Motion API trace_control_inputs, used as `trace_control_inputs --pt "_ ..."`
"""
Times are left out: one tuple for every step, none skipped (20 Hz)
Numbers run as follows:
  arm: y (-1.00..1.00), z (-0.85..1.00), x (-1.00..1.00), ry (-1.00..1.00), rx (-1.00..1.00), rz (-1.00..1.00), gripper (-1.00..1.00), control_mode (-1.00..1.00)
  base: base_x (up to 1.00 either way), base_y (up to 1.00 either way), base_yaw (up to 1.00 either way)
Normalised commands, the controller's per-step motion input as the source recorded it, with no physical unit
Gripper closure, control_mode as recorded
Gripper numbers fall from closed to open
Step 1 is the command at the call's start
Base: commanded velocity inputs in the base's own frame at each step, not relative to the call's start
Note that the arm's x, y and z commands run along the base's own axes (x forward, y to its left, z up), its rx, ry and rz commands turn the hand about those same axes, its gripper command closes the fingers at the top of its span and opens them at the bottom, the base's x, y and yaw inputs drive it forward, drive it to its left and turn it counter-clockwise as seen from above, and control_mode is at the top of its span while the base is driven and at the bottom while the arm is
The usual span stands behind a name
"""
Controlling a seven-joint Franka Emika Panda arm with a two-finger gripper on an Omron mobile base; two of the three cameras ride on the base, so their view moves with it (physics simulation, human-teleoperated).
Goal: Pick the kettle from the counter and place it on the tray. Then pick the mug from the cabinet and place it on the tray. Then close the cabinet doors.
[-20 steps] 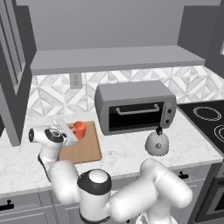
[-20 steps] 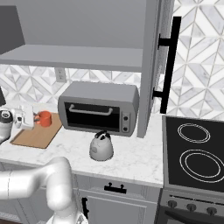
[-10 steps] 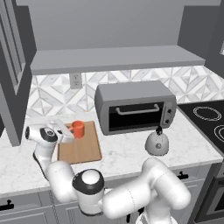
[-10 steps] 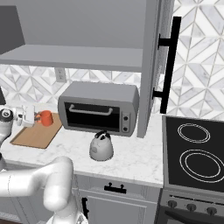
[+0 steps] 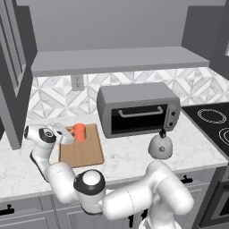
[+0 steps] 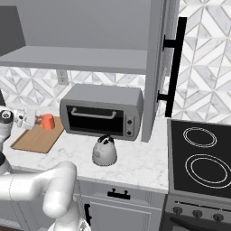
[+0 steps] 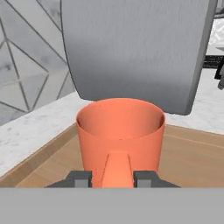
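Note:
The orange mug (image 5: 79, 132) (image 6: 47, 121) (image 7: 120, 131) stands upright on the far part of the wooden tray (image 5: 85, 154) (image 6: 36, 140) (image 7: 192, 153). My gripper (image 5: 67, 133) (image 6: 30, 118) (image 7: 113, 179) reaches it from the left. Its fingertips straddle the mug's handle with a thin gap on each side, so it is open. The silver kettle (image 5: 160, 146) (image 6: 104, 151) sits on the marble counter (image 5: 120, 161) in front of the toaster oven, well right of the tray. The upper cabinet (image 5: 112, 60) stands with its doors (image 6: 158, 67) (image 5: 11, 80) swung out.
A grey toaster oven (image 5: 138, 109) (image 6: 101, 113) stands against the tiled wall just right of the tray. A black stovetop (image 6: 200, 153) lies at the far right. The right cabinet door with its black bar handle hangs out over the counter's right end.
The fingers now straddle the mug's handle. The mug has shifted slightly on the tray. The arm's elbow has shifted a little; the kettle has not moved.

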Motion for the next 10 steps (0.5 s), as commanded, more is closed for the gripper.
trace_control_inputs --pt "0.05 -0.01 -0.14 0.00 0.00 0.00 -1.00 -1.00 0.00 0.00 0.00" --pt "0.03 -0.02 -0.14 0.00 0.00 0.00 -1.00 -1.00 0.00 0.00 0.00" --pt "0.04 -0.03 -0.15 0.00 0.00 0.00 -1.00 -1.00 0.00 0.00 0.00" --pt "0.08 -0.02 -0.17 0.00 0.00 0.00 -1.00 -1.00 0.00 0.00 0.00" --pt "0.13 0.00 -0.17 -0.01 0.00 0.00 -1.00 -1.00 0.00 0.00 0.00" --pt "0.11 0.00 -0.22 -0.04 0.00 0.00 -1.00 -1.00 0.00 0.00 0.00" --pt "0.12 0.00 -0.23 -0.04 0.00 0.00 -1.00 -1.00 0.00 0.00 0.00" --pt "0.15 0.13 -0.39 -0.10 0.00 0.00 -1.00 -1.00 0.00 0.00 0.00" --pt "0.11 0.15 -0.41 -0.08 0.00 0.00 -1.00 -1.00 0.00 0.00 0.00" --pt "0.00 0.24 -0.71 -0.10 0.00 0.00 -1.00 -1.00 0.00 0.00 0.00"
